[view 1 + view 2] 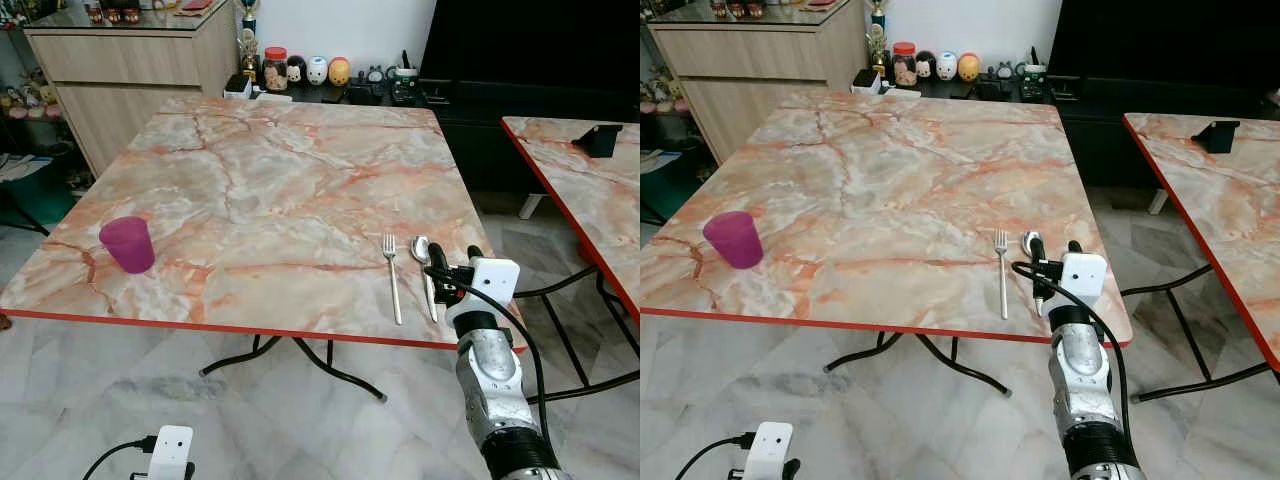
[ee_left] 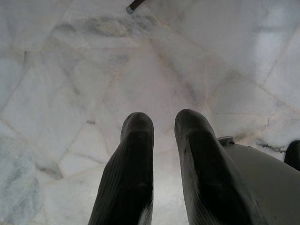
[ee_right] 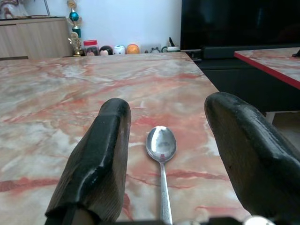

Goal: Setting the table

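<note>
The right gripper (image 3: 161,159) was seen low over the near right edge of the marble table (image 1: 270,190), fingers (image 3: 101,154) spread wide with nothing clamped. The spoon (image 3: 161,145) was found flat on the tabletop in the gap between the two fingers, bowl pointing away from the wrist, handle running back under it. No contact between finger and spoon could be made out. In the head views the spoon (image 1: 424,272) was partly covered by the gripper and its cable.

A fork (image 1: 392,280) was laid just beside the spoon on the robot's left, parallel to it, tines toward the far side, not touching it. Both were placed near the table's front edge, red trim just below them.

A purple cup (image 1: 128,243) was noted upright near the front left corner, well apart from the cutlery.

The left gripper (image 2: 164,140) was hung low beside the body, pointed at the pale marble floor (image 2: 70,70). Its fingers (image 2: 133,154) were parted by a narrow gap with nothing in it.

A second marble table (image 1: 590,180) was seen to the right, a small black object (image 1: 598,138) on it. Jars and figurines (image 1: 305,70) were lined along a dark low unit behind the main table, a wooden cabinet (image 1: 120,70) at the far left.
</note>
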{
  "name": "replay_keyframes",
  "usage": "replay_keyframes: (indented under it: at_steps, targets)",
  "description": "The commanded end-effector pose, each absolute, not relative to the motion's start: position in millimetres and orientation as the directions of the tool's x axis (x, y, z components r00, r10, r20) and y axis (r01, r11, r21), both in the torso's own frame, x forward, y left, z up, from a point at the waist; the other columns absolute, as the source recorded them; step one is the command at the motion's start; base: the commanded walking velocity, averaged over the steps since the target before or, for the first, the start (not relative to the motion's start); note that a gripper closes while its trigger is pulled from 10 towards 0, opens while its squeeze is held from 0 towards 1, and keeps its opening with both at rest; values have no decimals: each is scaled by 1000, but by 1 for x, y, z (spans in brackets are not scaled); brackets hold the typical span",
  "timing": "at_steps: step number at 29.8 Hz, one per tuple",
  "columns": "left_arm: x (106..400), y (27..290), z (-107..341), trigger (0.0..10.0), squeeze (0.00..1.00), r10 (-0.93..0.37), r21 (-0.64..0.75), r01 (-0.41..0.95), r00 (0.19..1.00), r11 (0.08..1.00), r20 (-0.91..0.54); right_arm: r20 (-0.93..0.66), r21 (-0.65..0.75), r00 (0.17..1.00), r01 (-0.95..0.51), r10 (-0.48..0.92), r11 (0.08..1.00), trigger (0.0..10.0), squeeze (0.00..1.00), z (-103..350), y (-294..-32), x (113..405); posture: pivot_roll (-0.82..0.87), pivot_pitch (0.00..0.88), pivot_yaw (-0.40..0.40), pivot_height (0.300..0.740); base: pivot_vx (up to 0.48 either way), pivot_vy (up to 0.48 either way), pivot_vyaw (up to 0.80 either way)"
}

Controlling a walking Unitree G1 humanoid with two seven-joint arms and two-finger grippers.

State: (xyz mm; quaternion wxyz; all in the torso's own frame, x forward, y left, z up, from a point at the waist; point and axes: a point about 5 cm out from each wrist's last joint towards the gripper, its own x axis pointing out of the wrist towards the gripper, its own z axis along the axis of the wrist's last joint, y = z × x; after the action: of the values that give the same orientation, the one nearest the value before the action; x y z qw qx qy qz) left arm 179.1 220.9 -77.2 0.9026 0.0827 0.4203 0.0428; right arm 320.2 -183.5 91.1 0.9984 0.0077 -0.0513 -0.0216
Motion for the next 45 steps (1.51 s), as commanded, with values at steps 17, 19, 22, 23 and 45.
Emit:
replay_keyframes:
  at_steps: [17,19,22,23,45]
  targets:
    - [176,221,-79,10000,0,153,183,-20,635,983,-757,99,23,994,45,-47,999,10000,0,91,-185,319,58,0,-38,731,235,0,0]
    - [177,220,-79,10000,0,152,185,-15,636,983,-757,99,23,994,44,-46,999,10000,0,91,-185,319,59,0,-39,731,270,0,0]
    - [177,220,-78,10000,0,150,184,-14,639,983,-754,96,24,994,44,-46,999,10000,0,90,-185,319,59,0,-39,731,0,0,0]
    - [178,220,-78,10000,0,150,183,-14,640,983,-753,95,25,994,43,-45,999,10000,0,90,-184,319,59,0,-39,731,0,0,0]
    - [177,219,-79,10000,0,142,179,-7,642,984,-754,-44,6,995,91,-90,996,10000,455,74,-188,320,57,0,-39,731,0,0,0]
